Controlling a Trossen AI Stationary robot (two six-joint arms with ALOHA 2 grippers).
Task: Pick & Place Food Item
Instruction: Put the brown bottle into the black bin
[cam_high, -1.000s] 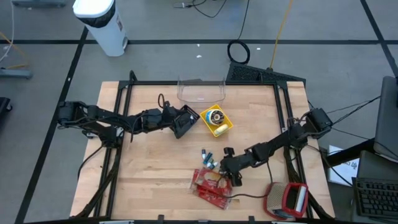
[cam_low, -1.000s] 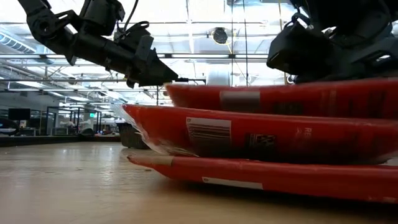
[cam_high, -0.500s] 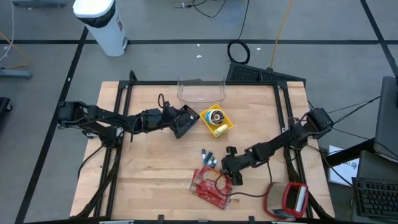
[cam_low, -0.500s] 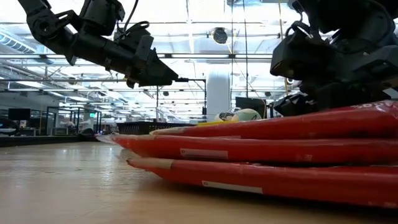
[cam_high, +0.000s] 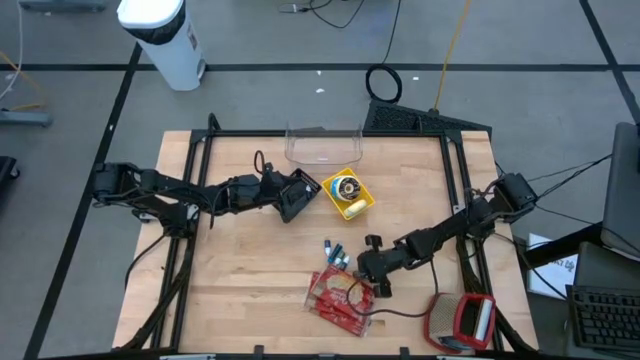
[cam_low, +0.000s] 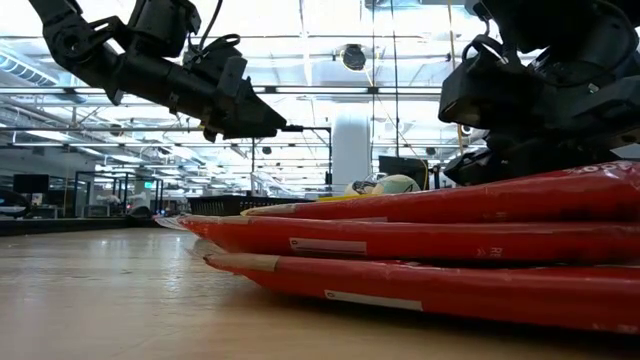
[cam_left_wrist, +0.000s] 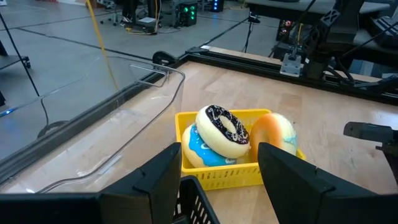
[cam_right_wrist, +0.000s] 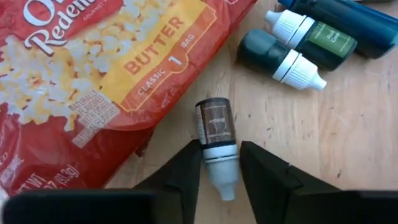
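Several red butter-popcorn bags (cam_high: 338, 300) (cam_right_wrist: 87, 74) lie piled flat on the wooden table near its front edge. Beside them lies a small brown dropper bottle (cam_right_wrist: 216, 134) on its side, with my right gripper (cam_right_wrist: 221, 180) (cam_high: 362, 278) closed around its white cap. Several more dropper bottles (cam_right_wrist: 292, 46) lie a little farther off. At the table's far middle, a yellow basket (cam_high: 347, 194) (cam_left_wrist: 236, 165) holds donuts. My left gripper (cam_left_wrist: 217, 186) (cam_high: 312, 190) hovers open just to the basket's left, touching nothing. My right gripper has the brown bottle's white cap end (cam_right_wrist: 221, 169) between its two fingers, one on each side. The fingers slant down from above and lie along the bottle. The bottle rests on its side on the table, right beside the popcorn bag's edge.
A clear plastic tub (cam_high: 322, 146) (cam_left_wrist: 118, 130) stands at the far edge behind the basket. A red and white object (cam_high: 461, 320) lies at the front right corner. Black frame rails (cam_high: 200, 200) run along both table sides. Bare wood lies at centre and front left.
In the low view the upper popcorn bags, which stood raised a second ago, have sunk flat onto the pile and stayed there. My right gripper has tipped slightly further downward above them. My left arm has kept still.
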